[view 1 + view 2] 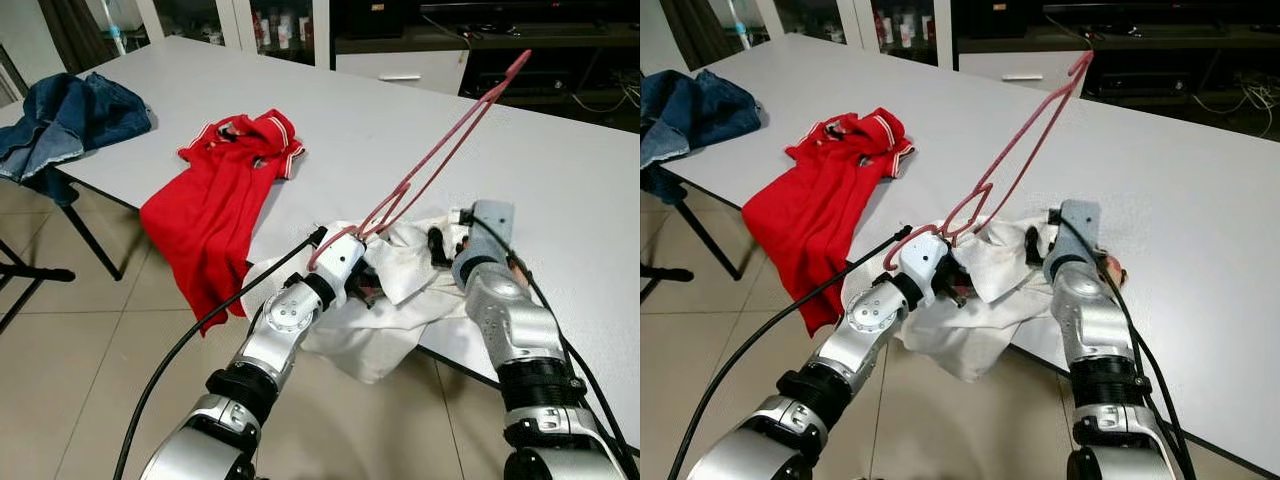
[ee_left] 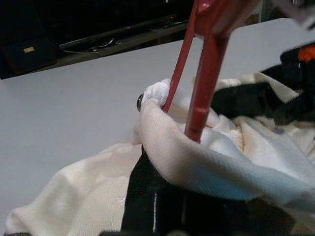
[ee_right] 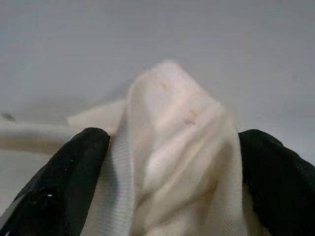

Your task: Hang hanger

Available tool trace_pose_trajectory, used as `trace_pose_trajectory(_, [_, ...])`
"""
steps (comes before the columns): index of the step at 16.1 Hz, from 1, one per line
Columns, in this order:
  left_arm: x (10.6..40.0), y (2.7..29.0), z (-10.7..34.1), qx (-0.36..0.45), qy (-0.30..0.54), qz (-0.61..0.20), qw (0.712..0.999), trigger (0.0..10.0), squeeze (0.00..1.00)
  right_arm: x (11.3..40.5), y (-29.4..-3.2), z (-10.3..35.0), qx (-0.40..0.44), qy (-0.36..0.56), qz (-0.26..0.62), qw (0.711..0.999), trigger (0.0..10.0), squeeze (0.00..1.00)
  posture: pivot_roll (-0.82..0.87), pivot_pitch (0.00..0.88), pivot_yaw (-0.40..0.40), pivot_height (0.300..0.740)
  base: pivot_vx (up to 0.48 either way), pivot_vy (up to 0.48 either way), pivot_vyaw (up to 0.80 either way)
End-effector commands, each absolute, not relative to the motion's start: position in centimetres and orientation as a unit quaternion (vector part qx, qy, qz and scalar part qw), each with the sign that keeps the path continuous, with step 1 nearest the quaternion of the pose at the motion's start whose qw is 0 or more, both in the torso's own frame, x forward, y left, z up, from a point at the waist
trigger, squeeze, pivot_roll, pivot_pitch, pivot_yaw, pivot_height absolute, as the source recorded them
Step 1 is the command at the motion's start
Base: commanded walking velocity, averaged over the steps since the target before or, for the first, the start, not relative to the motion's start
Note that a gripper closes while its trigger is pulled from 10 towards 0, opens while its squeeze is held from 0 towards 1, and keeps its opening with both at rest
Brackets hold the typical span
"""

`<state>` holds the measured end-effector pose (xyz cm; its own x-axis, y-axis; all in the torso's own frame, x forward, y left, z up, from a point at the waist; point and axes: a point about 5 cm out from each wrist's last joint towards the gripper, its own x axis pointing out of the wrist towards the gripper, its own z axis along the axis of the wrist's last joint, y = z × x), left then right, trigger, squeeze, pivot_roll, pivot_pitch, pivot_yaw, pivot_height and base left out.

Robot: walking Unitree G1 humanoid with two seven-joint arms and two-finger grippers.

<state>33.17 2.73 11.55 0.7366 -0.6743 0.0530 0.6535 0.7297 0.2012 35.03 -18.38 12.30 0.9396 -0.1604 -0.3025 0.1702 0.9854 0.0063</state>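
Observation:
A red hanger (image 1: 450, 140) slants up and away over the grey table (image 1: 400, 120), its hook low at the near end. Its low end sits at my left gripper (image 1: 366, 287), which is shut on it at the table's front edge, with the fingers partly wrapped in cloth. A white shirt (image 1: 395, 310) lies bunched there and hangs over the edge. In the left wrist view, the hanger (image 2: 202, 88) runs down into a fold of the shirt (image 2: 221, 162). My right gripper (image 3: 172, 147) is open around a raised fold of the white shirt (image 3: 177, 113), just right of the hanger.
A red polo shirt (image 1: 215, 200) drapes over the table's left front edge. Blue denim (image 1: 60, 120) lies on the far left corner. A black cable (image 1: 200, 325) trails from my left arm. Dark cabinets (image 1: 540, 40) stand beyond the table, tiled floor below.

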Motion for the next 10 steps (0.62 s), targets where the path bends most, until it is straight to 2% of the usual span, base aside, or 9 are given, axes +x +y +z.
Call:
trace_pose_trajectory(1, [32.7,2.7,10.4,0.088,-0.036,-0.361,0.928,10.0,0.0,35.0,-18.9,12.1,0.004,0.158,-0.098,0.983,10.0,0.0,-0.09,0.099,0.04,0.74,0.0,0.0,0.0])
trace_pose_trajectory(2, [32.6,2.7,10.3,0.087,-0.036,-0.361,0.928,10.0,0.0,34.9,-18.7,11.9,0.017,0.166,-0.085,0.982,9.5,0.0,-0.09,0.101,0.039,0.74,0.0,0.0,0.0])
trace_pose_trajectory(3, [32.5,2.7,10.2,0.087,-0.036,-0.361,0.928,10.0,0.0,34.8,-18.5,11.6,0.027,0.173,-0.072,0.982,5.2,0.0,-0.09,0.101,0.039,0.74,0.0,0.0,0.0])
trace_pose_trajectory(4, [32.4,2.6,10.2,0.087,-0.035,-0.362,0.928,10.0,0.0,34.8,-18.2,11.3,0.036,0.181,-0.06,0.981,0.0,0.0,-0.09,0.101,0.039,0.74,0.0,0.0,0.0])
trace_pose_trajectory(8, [32.3,2.4,10.2,0.086,-0.036,-0.364,0.927,10.0,0.0,34.6,-18.2,11.2,0.061,0.173,-0.056,0.981,0.0,0.0,-0.09,0.102,0.038,0.74,0.0,0.0,0.0])
trace_pose_trajectory(10, [32.4,2.5,10.3,0.086,-0.037,-0.362,0.927,10.0,0.0,34.4,-19.3,11.2,0.062,0.168,-0.085,0.98,0.0,0.0,-0.09,0.102,0.038,0.74,0.0,0.0,0.0])
